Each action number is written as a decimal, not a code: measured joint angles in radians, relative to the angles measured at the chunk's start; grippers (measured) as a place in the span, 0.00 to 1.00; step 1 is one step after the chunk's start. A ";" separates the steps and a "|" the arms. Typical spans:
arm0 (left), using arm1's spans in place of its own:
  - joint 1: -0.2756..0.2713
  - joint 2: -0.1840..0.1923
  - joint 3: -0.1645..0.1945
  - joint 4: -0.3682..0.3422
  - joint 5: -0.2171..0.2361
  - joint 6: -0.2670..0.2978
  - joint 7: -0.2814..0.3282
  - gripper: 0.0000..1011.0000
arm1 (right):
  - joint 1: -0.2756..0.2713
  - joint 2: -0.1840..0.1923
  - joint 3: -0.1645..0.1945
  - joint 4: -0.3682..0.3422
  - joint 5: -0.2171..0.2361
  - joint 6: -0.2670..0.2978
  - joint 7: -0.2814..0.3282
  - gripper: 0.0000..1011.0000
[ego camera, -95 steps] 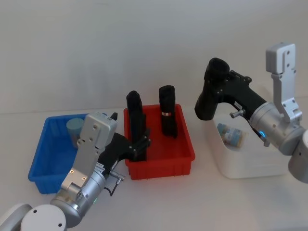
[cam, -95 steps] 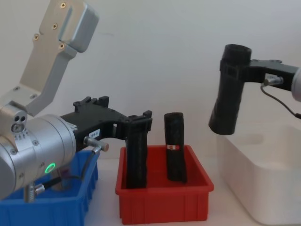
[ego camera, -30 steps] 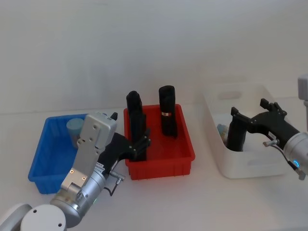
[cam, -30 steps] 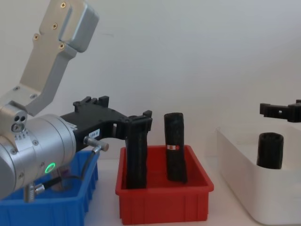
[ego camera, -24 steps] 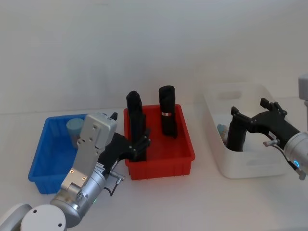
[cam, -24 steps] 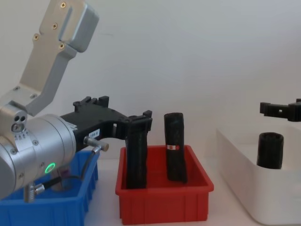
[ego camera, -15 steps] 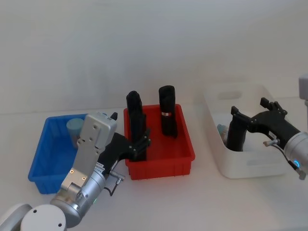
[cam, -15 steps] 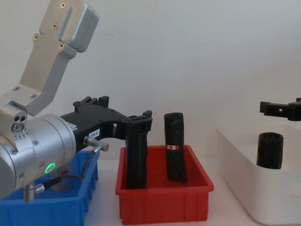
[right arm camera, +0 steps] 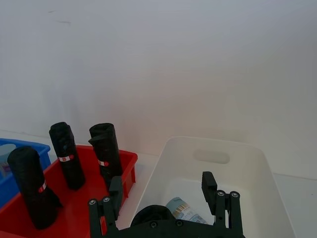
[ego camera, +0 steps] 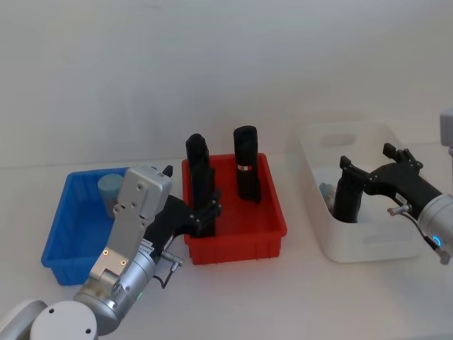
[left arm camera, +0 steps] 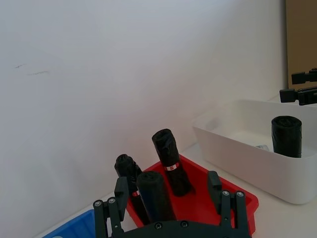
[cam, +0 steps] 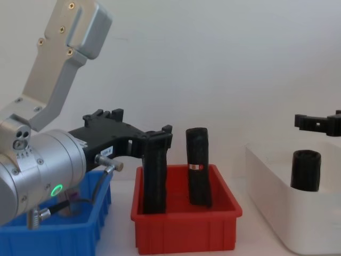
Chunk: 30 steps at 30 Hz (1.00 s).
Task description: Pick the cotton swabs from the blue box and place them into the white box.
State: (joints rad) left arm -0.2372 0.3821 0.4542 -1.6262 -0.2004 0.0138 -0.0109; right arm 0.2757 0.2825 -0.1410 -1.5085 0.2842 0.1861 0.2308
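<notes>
Item: small clear plastic jar of cotton swabs with a pale blue lid point(ego camera: 108, 188), standing in the far corner of the shallow blue plastic box point(ego camera: 58, 239), which is sitting just left of the red plastic bin point(ego camera: 233, 244) on the white desk point(ego camera: 297, 297); nothing is touching the jar, so its transfer is judged not yet begun. A like jar point(right arm camera: 179, 208) is lying on its side in the large white plastic tub point(ego camera: 368, 239), which is standing well right of the red bin. Three tall black cylinders are standing in the red bin, one point(ego camera: 246, 170) near its far wall. The left gripper point(ego camera: 206, 212) is hovering over the red bin's near left corner, fingers point(left arm camera: 117, 197) spread wide either side of a black cylinder point(left arm camera: 153, 196) without pressing on it; that is the wrong bin for the task, and the arm is judged to need to swing left of the red bin to the jar. The right gripper point(ego camera: 366, 168) is hanging over the white tub to the right of the red bin, fingers point(right arm camera: 208, 184) wide apart and holding nothing, just above a fourth black cylinder point(ego camera: 345, 200) that is standing upright inside the tub; the gap suggests a release.
</notes>
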 joint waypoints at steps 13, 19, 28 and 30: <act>0.000 0.000 0.000 0.000 0.000 0.000 0.000 0.99 | -0.001 0.000 0.000 -0.001 0.000 0.000 0.000 0.99; 0.000 0.000 0.000 0.000 0.000 0.000 0.000 0.99 | -0.001 0.000 0.000 -0.001 0.000 0.000 0.000 0.99; 0.000 0.000 0.000 0.000 0.000 0.000 0.000 0.99 | -0.001 0.000 0.000 -0.001 0.000 0.000 0.000 0.99; 0.000 0.000 0.000 0.000 0.000 0.000 0.000 0.99 | -0.001 0.000 0.000 -0.001 0.000 0.000 0.000 0.99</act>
State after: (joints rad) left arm -0.2371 0.3821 0.4542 -1.6262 -0.2004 0.0138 -0.0109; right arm 0.2751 0.2826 -0.1410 -1.5092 0.2841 0.1859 0.2307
